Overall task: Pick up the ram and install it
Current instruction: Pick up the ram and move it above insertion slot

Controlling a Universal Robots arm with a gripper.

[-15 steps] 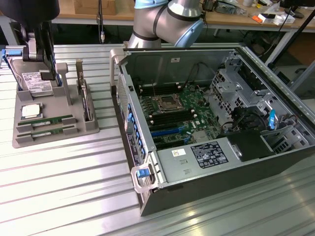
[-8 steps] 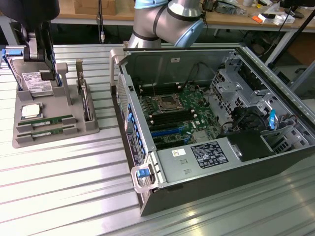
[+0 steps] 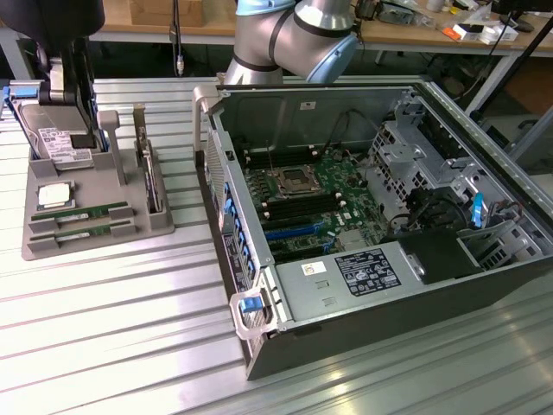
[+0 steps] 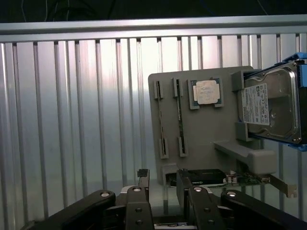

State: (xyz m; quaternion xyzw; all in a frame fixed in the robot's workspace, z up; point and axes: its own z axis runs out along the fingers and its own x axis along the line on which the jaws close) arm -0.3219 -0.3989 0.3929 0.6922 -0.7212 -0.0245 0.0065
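Note:
Two ram sticks, thin and green, lie side by side in slots of the grey tray (image 3: 52, 246): one ram stick (image 3: 86, 211) and a second (image 3: 82, 227). In the wrist view they are narrow strips, one ram stick (image 4: 181, 120) beside the other (image 4: 160, 120). My gripper (image 3: 76, 104) hangs above the tray's back part in the exterior view. In the wrist view the gripper (image 4: 163, 179) is open with nothing between its fingers, well clear of the sticks.
The tray also holds a silver CPU (image 4: 207, 92), a hard drive (image 4: 271, 105) and an upright card (image 3: 151, 177). At the exterior view's right stands the open computer case (image 3: 259, 337) with its motherboard (image 3: 302, 207). Ribbed metal table (image 3: 112, 328) lies all around.

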